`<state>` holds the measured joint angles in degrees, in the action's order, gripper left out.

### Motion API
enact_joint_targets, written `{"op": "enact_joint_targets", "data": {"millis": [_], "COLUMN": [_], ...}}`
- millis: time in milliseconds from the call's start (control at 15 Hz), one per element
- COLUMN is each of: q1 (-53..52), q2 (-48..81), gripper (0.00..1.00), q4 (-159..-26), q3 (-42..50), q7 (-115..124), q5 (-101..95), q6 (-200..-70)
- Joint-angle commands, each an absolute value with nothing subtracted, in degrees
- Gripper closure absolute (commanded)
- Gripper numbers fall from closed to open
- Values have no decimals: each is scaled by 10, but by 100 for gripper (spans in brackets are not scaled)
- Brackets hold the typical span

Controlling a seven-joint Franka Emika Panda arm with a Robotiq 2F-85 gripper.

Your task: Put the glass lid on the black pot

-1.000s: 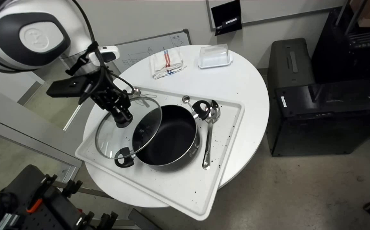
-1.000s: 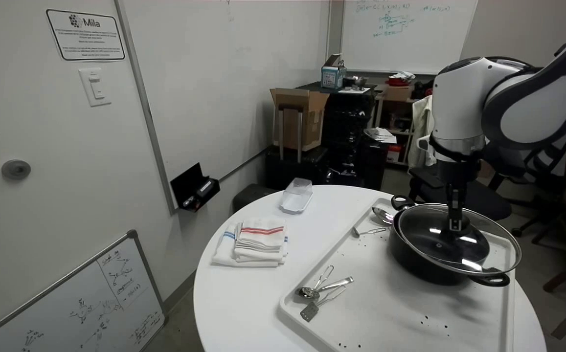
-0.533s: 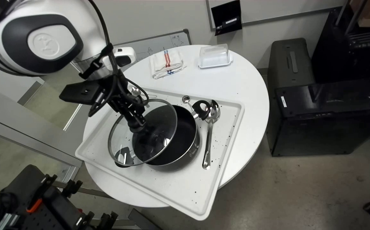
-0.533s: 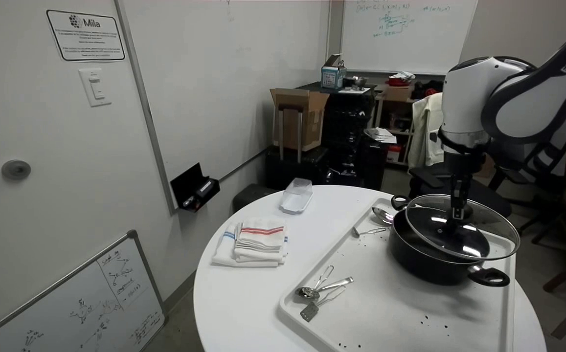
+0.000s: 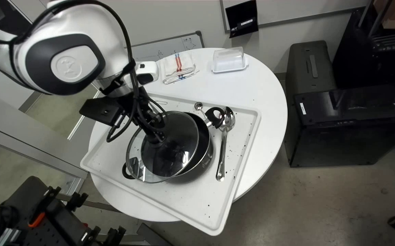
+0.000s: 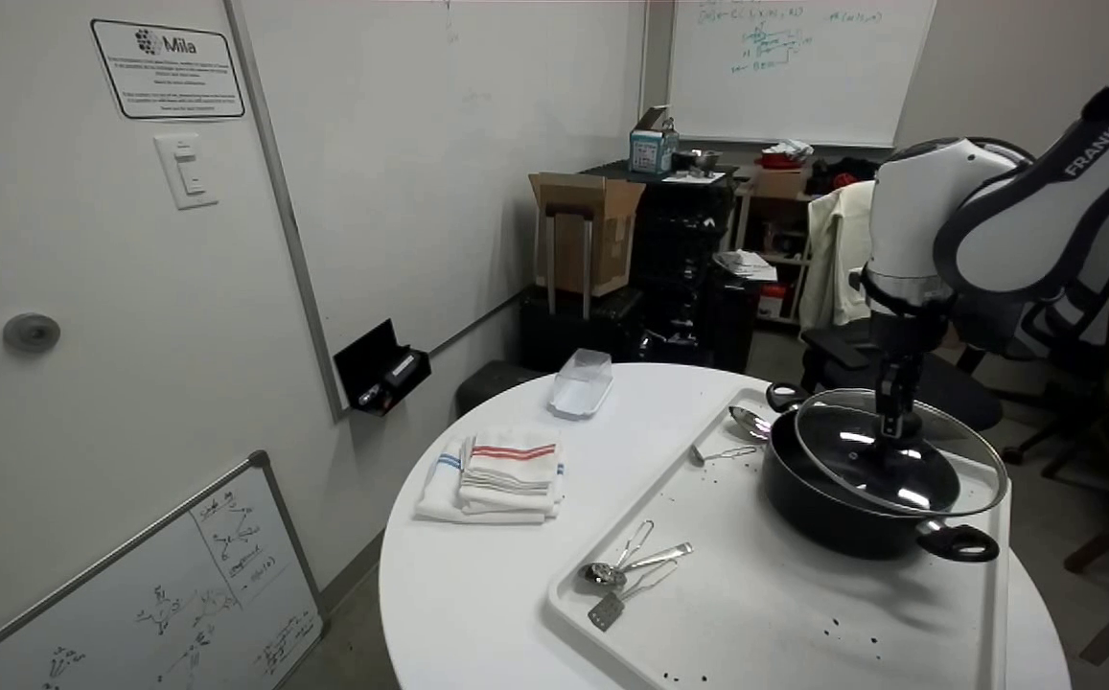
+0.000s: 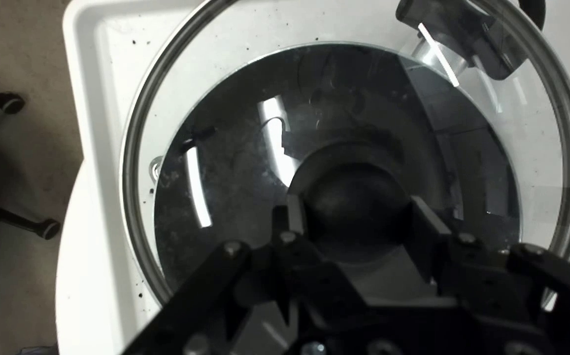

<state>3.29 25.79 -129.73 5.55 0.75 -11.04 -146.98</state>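
My gripper (image 5: 156,139) is shut on the dark centre knob (image 7: 356,197) of the glass lid (image 5: 180,133). In the wrist view the fingers stand on either side of the knob. The lid (image 6: 957,460) hangs over the black pot (image 6: 822,522), slightly tilted. It is off-centre: in an exterior view the pot's right part (image 5: 204,143) lies uncovered, and the lid overhangs past the handle (image 5: 127,172) on the opposite side. In the wrist view the pot's dark inside shows through the glass (image 7: 235,113). I cannot tell whether the lid's rim touches the pot.
The pot stands on a white tray (image 5: 197,212) on a round white table (image 5: 265,99). A large silver spoon (image 5: 223,147) and a small ladle (image 5: 199,106) lie beside it. Small utensils (image 6: 621,585) lie at a tray corner. Folded towels (image 6: 506,479) and a clear-lidded dish (image 6: 583,383) stand beyond.
The gripper and lid have moved right and down in an exterior view, so the lid covers more of the pot. The pot and tray have not moved.
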Motion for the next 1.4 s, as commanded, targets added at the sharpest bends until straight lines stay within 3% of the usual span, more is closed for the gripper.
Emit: {"op": "enact_joint_targets", "data": {"millis": [0,1333], "q1": [36,49], "q2": [271,328], "gripper": [75,75], "q4": [-1280,-1211], "q3": [56,48], "q7": [15,9], "q5": [-85,-24], "q6": [-1483,-1469]}}
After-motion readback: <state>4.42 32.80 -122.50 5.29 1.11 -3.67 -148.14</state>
